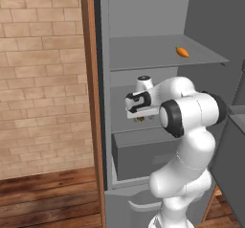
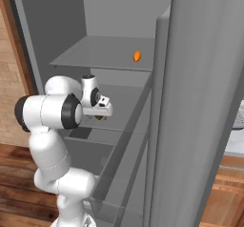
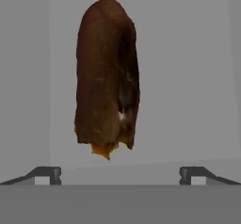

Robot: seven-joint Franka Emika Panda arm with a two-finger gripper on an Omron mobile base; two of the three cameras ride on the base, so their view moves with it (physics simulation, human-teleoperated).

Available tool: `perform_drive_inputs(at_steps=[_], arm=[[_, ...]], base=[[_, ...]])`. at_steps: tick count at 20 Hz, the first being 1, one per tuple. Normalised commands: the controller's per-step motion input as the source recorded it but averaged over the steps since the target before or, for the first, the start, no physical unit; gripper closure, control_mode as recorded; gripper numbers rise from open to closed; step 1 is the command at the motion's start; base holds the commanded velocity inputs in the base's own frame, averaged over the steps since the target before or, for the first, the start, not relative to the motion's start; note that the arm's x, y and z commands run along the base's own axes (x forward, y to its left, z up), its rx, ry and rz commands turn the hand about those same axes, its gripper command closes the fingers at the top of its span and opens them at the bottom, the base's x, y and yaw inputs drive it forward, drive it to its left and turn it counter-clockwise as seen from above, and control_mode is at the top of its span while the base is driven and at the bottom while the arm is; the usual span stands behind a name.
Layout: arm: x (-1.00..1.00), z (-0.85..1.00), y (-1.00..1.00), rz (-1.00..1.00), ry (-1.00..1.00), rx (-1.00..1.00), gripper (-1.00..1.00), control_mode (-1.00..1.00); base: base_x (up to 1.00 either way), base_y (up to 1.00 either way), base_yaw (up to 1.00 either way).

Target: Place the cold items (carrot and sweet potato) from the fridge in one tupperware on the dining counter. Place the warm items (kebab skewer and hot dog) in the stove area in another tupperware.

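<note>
A: Brick wall (image 1: 43, 78) on the left, pale tan, evenly lit; wooden plank floor (image 1: 48, 198) below it, reddish-brown.

B: And the fridge (image 1: 143, 11) stands open, grey inside; glass shelves (image 1: 158, 54) stacked above a drawer (image 1: 139, 157); its door (image 2: 205, 102) swung wide on the right.

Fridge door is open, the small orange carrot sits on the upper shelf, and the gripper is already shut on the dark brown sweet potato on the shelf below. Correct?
Not quite. The gripper is open, its fingertips wide apart short of the dark brown sweet potato, as the hand view shows. The small orange carrot does sit on the upper shelf of the open fridge.
</note>
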Motion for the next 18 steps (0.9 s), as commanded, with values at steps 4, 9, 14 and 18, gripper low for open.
perform_drive_inputs(at_steps=[4, 9, 14, 18], arm=[[0.37, -0.15, 0.00, 0.00, 0.00, 0.00, -1.00, -1.00], [0.39, -0.18, 0.02, 0.00, 0.01, 0.00, -1.00, -1.00], [0.34, -0.19, 0.00, 0.00, 0.00, 0.01, -1.00, -1.00], [0.11, -0.31, 0.00, 0.00, 0.00, 0.00, -1.00, -1.00]], base=[[0.00, 0.00, 0.00], [0.00, 0.00, 0.00], [0.00, 0.00, 0.00], [0.00, 0.00, 0.00]])
